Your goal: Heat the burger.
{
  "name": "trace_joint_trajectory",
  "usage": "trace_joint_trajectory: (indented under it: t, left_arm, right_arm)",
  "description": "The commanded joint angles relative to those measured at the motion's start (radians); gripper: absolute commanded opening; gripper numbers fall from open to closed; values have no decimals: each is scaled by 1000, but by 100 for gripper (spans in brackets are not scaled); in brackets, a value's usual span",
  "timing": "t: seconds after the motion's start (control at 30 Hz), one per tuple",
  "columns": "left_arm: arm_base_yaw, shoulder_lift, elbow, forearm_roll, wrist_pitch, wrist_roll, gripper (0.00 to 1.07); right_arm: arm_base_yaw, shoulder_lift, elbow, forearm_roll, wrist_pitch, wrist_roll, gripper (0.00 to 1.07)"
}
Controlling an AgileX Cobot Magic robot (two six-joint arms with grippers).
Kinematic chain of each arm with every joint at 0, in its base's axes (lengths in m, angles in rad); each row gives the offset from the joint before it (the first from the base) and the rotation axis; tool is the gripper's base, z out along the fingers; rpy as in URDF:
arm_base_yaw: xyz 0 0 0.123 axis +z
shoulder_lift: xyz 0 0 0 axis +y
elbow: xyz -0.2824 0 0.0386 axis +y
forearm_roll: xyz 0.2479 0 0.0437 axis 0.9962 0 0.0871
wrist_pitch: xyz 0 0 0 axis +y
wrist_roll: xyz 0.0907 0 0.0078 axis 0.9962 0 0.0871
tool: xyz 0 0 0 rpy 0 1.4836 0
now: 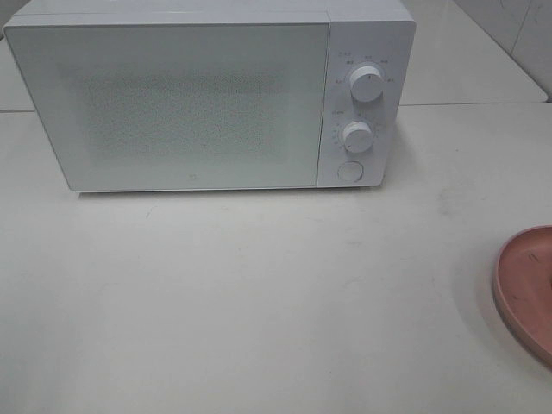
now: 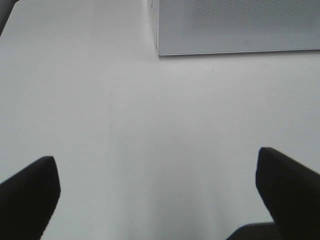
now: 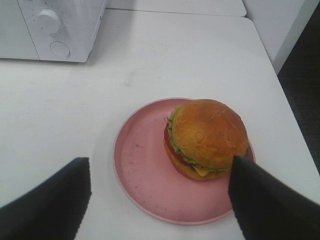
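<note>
The left gripper (image 2: 157, 192) is hanging over a bare stretch of the white tabletop (image 1: 259, 302), its two dark fingers (image 2: 30, 192) spread as wide as they go and gripping nothing. In the left wrist view the lower front corner of the microwave (image 2: 235, 25) is showing just beyond that bare patch, well clear of the fingertips.

In the high view, the white microwave (image 1: 207, 95) is sitting at the far edge of the tabletop, toward the left and middle, with its door (image 1: 168, 103) closed. On its right-hand panel two round knobs are standing one above the other, the upper knob (image 1: 366, 84) and the lower knob (image 1: 356, 135), with a round button (image 1: 348, 171) beneath them.

Further right, the pink plate (image 1: 526, 289) is lying at the right edge of the tabletop, only partly showing in the high view. The right wrist view is showing it whole, with the burger (image 3: 207, 140) resting on it, off-centre toward the plate's rim rather than in the middle. The bun is sitting upright, green frill and a red slice peeking out below the dome.

The right gripper (image 3: 160, 200) is hovering over the near rim of the plate, its fingers (image 3: 265, 200) standing wide apart on either side. They are closing on nothing, and the burger is lying apart from both of them.
</note>
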Motion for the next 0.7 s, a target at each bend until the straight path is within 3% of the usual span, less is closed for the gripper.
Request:
trace_joint_trajectory:
  t: [0.03, 0.2, 0.7]
  left_arm:
    - [2, -93, 9, 70, 21, -87, 100]
    - [1, -167, 10, 118, 19, -144, 100]
    - [-2, -162, 10, 115, 19, -136, 100]
  right_arm:
    - [-5, -27, 0, -9, -7, -7, 76]
    - [-5, -27, 0, -9, -7, -7, 76]
    - [-5, -27, 0, -9, -7, -7, 76]
